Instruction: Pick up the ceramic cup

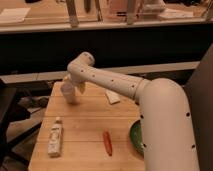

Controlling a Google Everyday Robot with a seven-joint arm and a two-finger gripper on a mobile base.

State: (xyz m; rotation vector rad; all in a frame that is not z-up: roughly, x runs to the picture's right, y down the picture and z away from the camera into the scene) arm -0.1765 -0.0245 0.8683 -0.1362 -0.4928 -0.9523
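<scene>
The ceramic cup (67, 93) is small and pale and stands upright at the back left of the wooden table (85, 122). My white arm reaches in from the right, bends at its wrist joint (84, 61) and points down. The gripper (77, 85) hangs just to the right of the cup, at the height of its rim and very close to it. The cup's right side is in view. I cannot tell whether they touch.
A flat white block (112, 96) lies right of the gripper. A pale bottle (55, 136) lies on its side at the front left. A red-orange stick-shaped thing (107, 142) lies mid-front. A green bowl (136, 137) is partly hidden by my arm. A dark chair (7, 115) stands to the left.
</scene>
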